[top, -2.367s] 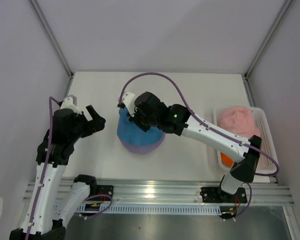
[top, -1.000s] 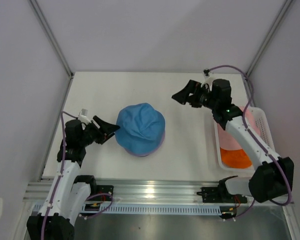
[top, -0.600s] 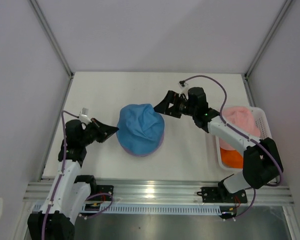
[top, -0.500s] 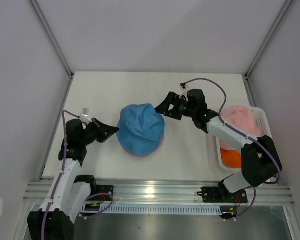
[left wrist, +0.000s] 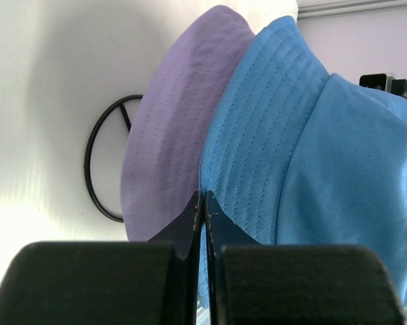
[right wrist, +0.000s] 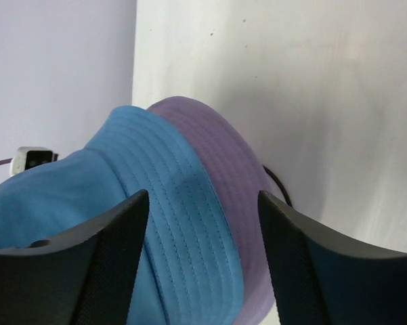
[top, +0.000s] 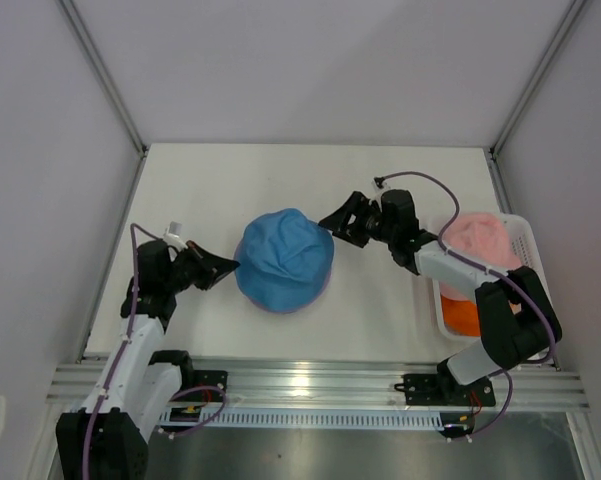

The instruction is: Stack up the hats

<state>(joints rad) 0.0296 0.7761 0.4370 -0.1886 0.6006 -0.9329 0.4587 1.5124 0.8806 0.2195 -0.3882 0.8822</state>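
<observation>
A blue hat [top: 283, 255] sits on top of a lavender-purple hat [top: 292, 306] mid-table; only the purple brim shows beneath it. My left gripper [top: 230, 266] is at the stack's left edge. In the left wrist view it [left wrist: 203, 198] is shut on the blue hat's brim [left wrist: 257, 135], beside the purple brim [left wrist: 169, 135]. My right gripper [top: 332, 226] is at the stack's right edge. It [right wrist: 203, 195] stands open, its fingers on either side of the blue brim [right wrist: 183, 223] and the purple brim [right wrist: 223, 156]. A pink hat [top: 477, 240] and an orange hat [top: 462, 318] lie in the basket.
The white plastic basket [top: 528, 262] stands at the table's right edge. A black wire stand's ring [left wrist: 88, 162] lies on the table under the stacked hats, also showing in the right wrist view [right wrist: 274, 179]. Grey walls close in the table on three sides.
My right gripper swung from above the hats over to the stack's right brim, its jaws narrowing. My left gripper closed at the left brim. The stack shifted slightly right.
</observation>
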